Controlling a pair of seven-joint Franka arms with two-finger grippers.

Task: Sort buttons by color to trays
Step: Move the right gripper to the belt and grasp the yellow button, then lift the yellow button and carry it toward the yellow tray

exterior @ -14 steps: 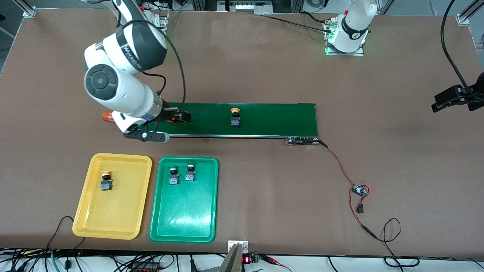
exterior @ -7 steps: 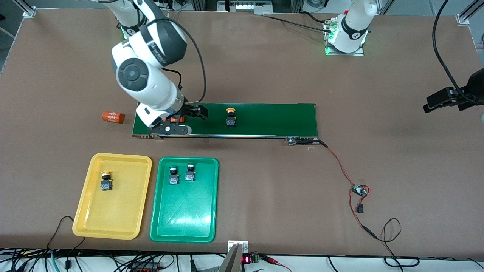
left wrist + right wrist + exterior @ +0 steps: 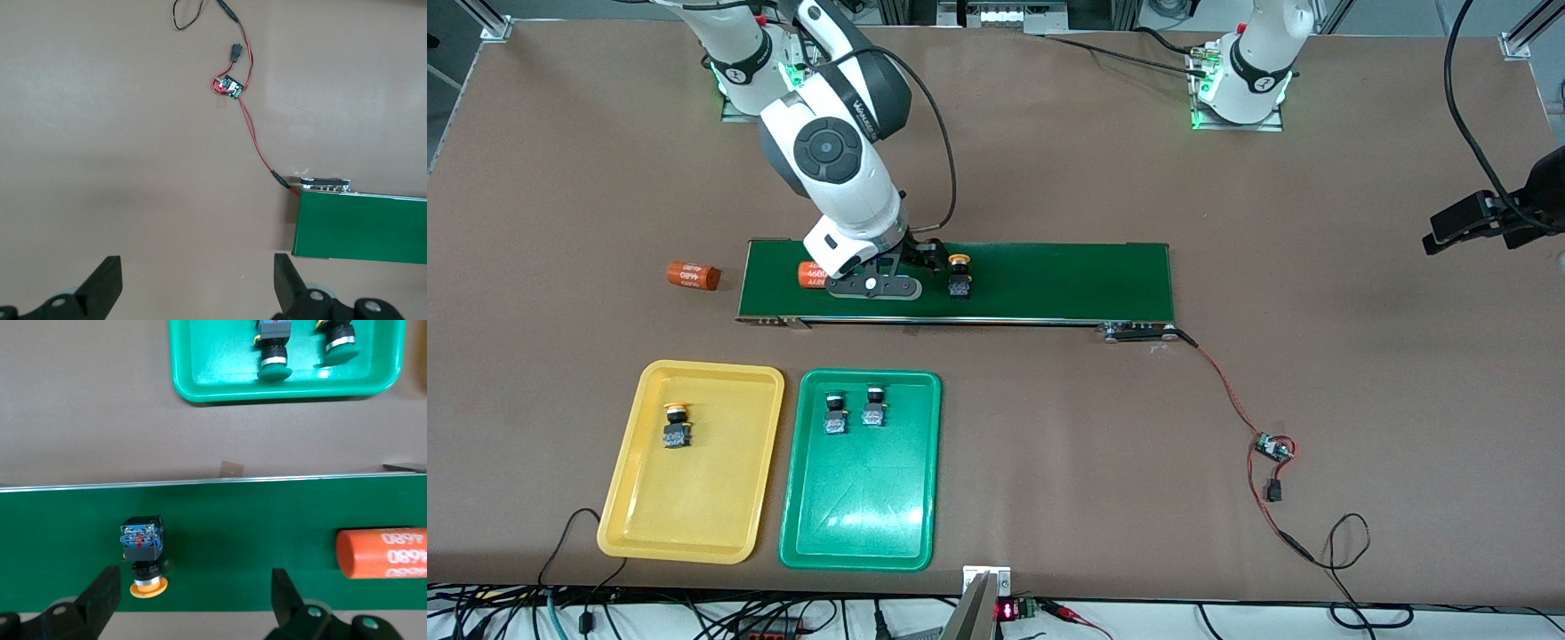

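A yellow button (image 3: 959,275) lies on the dark green conveyor belt (image 3: 1049,280). My right gripper (image 3: 927,256) is open and empty just over the belt, close beside this button on the right arm's side. In the right wrist view the button (image 3: 143,551) lies by one finger of the right gripper (image 3: 195,603), but between the two. The yellow tray (image 3: 640,524) holds one yellow button (image 3: 677,427). The green tray (image 3: 854,533) holds two green buttons (image 3: 835,413) (image 3: 874,407). My left gripper (image 3: 1458,227) waits open over bare table at the left arm's end, as the left wrist view (image 3: 198,287) shows.
An orange "4680" cylinder (image 3: 811,274) lies on the belt beside my right gripper and shows in the right wrist view (image 3: 380,553). A second cylinder (image 3: 693,275) lies on the table off the belt's end. A red wire with a small board (image 3: 1272,446) trails from the belt's other end.
My right arm has swung along the belt from its cylinder end up to the yellow button. The button has drifted along the belt toward it. The left gripper has shifted a little.
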